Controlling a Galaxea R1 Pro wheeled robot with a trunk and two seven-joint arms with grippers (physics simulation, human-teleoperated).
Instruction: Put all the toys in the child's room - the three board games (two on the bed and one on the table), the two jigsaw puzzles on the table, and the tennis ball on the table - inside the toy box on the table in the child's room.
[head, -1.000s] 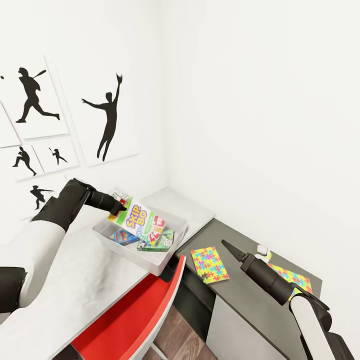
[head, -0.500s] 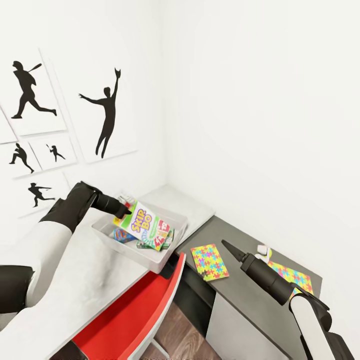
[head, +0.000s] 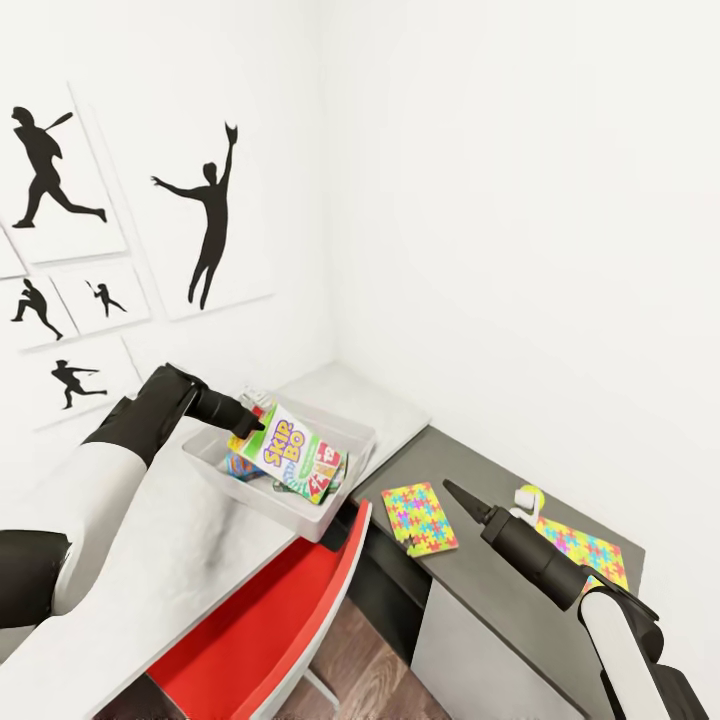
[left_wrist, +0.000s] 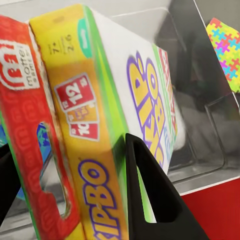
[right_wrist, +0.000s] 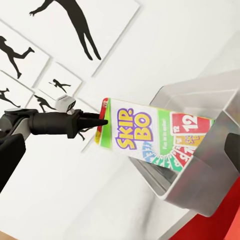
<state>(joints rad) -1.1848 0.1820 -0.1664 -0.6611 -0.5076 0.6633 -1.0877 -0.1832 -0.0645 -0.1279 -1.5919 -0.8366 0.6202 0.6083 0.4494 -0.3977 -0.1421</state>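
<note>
White-walled room: left gripper (head: 247, 424) pinches a board game (head: 292, 452) (tilted) over the toy box (head: 345, 482); right pincer (head: 453, 492) open and empty.

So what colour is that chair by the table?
Bright red chair, clearest in the head view.

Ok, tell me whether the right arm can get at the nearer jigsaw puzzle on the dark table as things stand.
Probably yes: the right gripper hangs just beside the nearer jigsaw puzzle, which lies flat and uncovered on the dark table with nothing between them.
</note>
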